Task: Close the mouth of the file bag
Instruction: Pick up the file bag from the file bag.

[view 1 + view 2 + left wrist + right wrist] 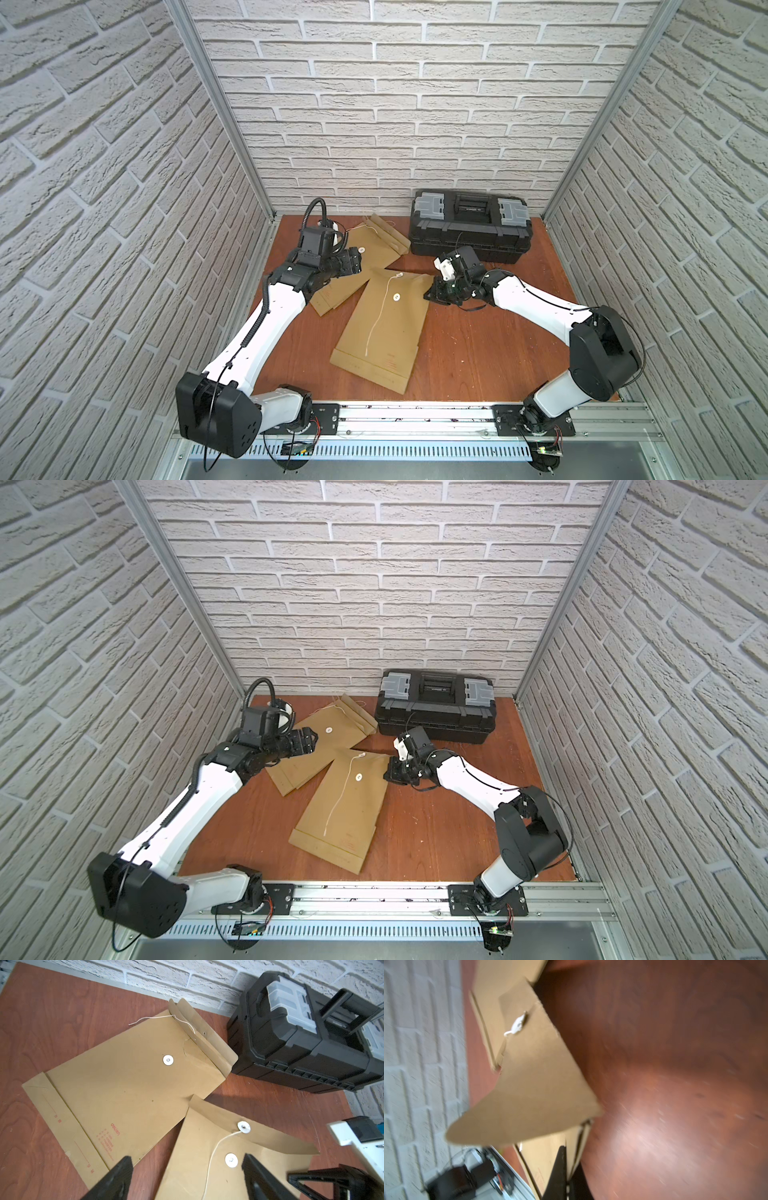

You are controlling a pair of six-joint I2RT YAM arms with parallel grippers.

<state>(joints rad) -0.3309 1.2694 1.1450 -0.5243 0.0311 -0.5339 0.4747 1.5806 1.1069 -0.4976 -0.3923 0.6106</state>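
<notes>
On the table the nearer file bag has its mouth end lifted, flap folded over, string loose. The right claw is clamped on its edge; the left claw hovers spread apart. Next, I judge, the string needs winding round the button.

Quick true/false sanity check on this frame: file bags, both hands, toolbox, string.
1. Two kraft file bags lie on the table. True: the near file bag and the far file bag.
2. The left hand is shut. False: its jaws stand wide open.
3. The right hand is shut at the near file bag's edge. True.
4. The toolbox is open. False: its lid is closed.
5. The string is wound round the near bag's button. False: it trails loose down the bag.
</notes>
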